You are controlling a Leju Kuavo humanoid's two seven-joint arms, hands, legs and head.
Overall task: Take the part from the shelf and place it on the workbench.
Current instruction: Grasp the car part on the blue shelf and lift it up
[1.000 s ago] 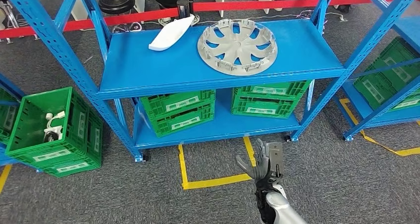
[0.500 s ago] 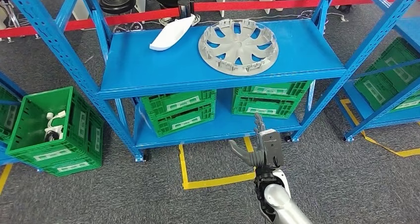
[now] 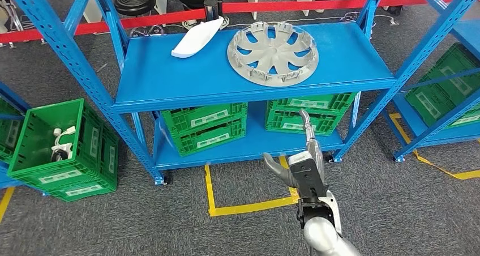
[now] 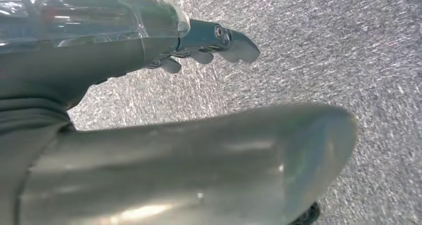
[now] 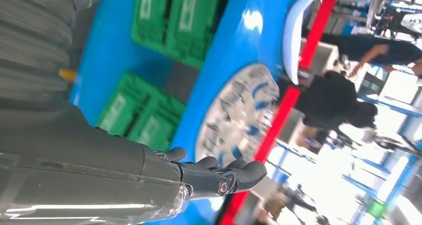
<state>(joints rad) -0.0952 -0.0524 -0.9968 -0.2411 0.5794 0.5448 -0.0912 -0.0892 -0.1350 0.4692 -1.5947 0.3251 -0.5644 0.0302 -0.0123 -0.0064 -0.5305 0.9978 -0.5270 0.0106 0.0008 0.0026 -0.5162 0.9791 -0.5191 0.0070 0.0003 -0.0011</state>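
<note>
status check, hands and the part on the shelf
Right hand open, raised toward the shelf, holding nothing. Left hand empty, over the floor. Wheel cover untouched on top shelf beside white part. Path clear.

No text could be read; the white labels (image 3: 204, 118) on the green crates (image 3: 204, 127) were too small.

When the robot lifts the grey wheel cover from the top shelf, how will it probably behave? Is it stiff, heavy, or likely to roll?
The wheel cover looks like thin moulded plastic with open spokes, so probably light for its size and slightly flexible. It lies flat on the blue shelf, so rolling is unlikely unless tipped on edge. The small clips around its rim may be fragile or snag the right hand.
</note>
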